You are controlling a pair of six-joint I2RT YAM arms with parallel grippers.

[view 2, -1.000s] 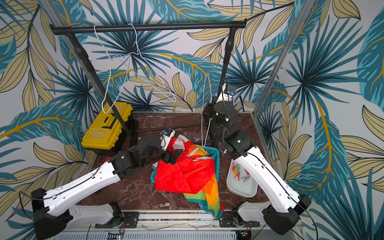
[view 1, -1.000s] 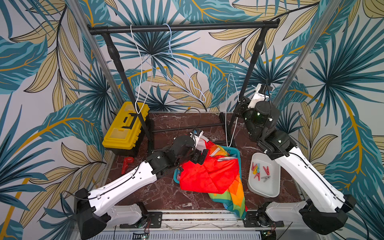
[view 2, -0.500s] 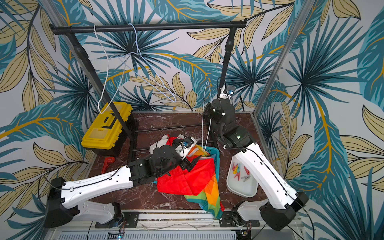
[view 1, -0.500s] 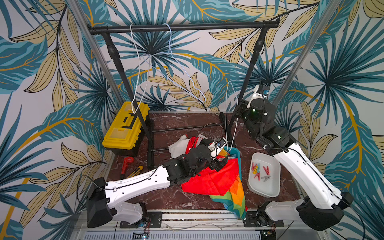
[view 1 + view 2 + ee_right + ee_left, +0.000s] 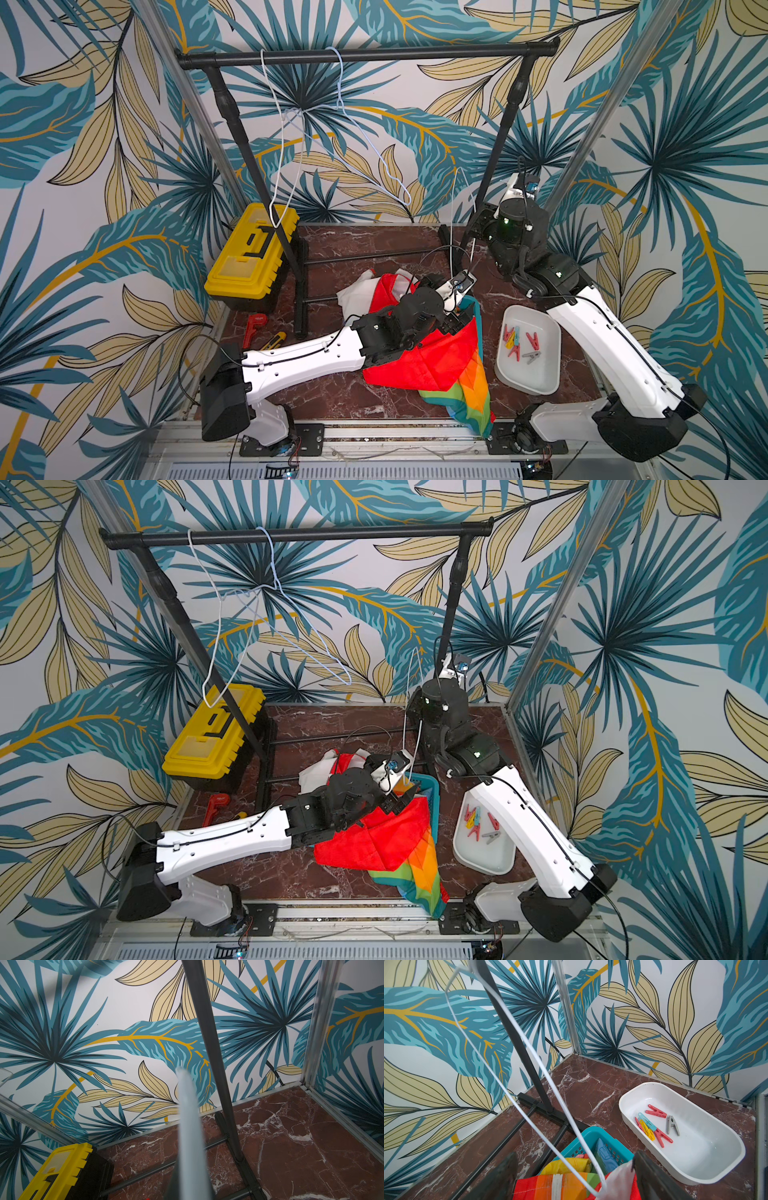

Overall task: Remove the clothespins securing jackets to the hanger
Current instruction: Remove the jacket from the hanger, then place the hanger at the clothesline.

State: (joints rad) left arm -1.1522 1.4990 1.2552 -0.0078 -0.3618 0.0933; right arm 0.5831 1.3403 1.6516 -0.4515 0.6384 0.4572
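Now: left gripper hangs with jaws spread wide, nothing pinched, straddling the lower corner of the white hanger and the rainbow-striped jacket bunched there. The hanger's long wire runs up and away from between those jaws to the right gripper, which is clenched on it. No clothespins show on that cloth; those seen lie in the white tray, off to the left gripper's side, apart.

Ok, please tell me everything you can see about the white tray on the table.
The white tray is an oblong, smooth, plastic-looking tub with rounded corners and low walls. It sits flat on the brown marble table, beside the teal basket and apart from it. Clothespins in red, yellow, teal and grey lie loose at one end; the rest is bare.
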